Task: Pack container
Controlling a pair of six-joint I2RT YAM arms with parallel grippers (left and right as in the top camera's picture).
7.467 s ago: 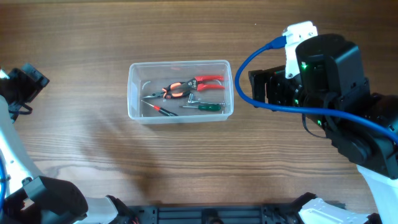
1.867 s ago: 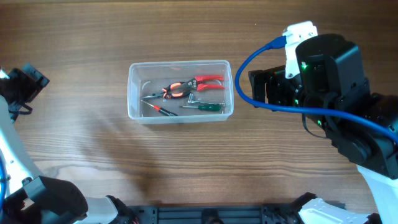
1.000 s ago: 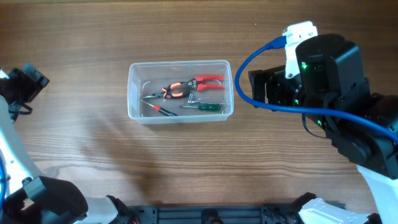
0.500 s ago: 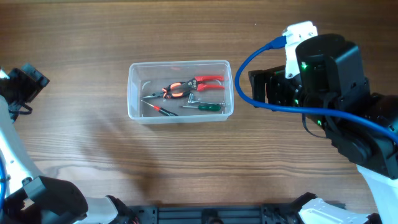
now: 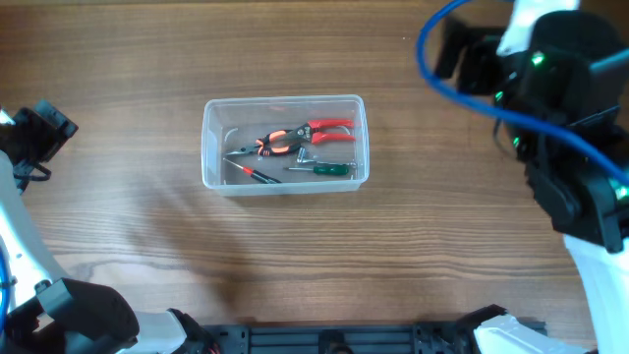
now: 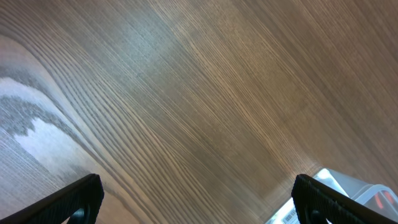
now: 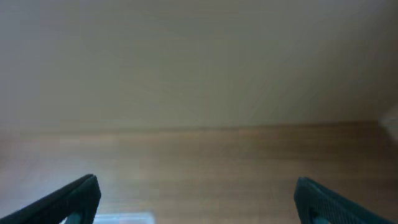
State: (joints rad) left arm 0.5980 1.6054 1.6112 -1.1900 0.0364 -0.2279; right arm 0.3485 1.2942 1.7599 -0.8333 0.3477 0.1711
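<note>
The container (image 5: 208, 147) sits on the brown wooden desk (image 5: 295, 265), a little left of the middle of the overhead view and nearer the top than the bottom. It is a clear plastic tub with no colour. It is shaped like a long box with round corners and a thicker rim all the way round. The wood shows right through its walls. Its top is open and it stands flat. Inside it lie a few hand tools. Red-handled pliers (image 5: 307, 131) lie near the middle. A green-handled screwdriver (image 5: 332, 169) lies below them, towards the right wall. A thin tool with a red handle (image 5: 259, 174) lies towards the lower left. The tub is much bigger than any of them. The right arm (image 5: 565, 88) is black with small green lights, and a blue cable (image 5: 423, 49) loops beside it. It is in the upper right of the frame, well apart from the tub. The left arm (image 5: 39, 133) is at the far left edge, also well apart from the tub. In the left wrist view the left pincer (image 6: 196, 190) is released. Its two dark fingers stand wide apart at the lower corners, with wood and a corner of the tub between them. The right pincer (image 7: 196, 186) is released too, spread wide with nothing in it. Its view is blurry and shows wood low down and a pale plain area above.
</note>
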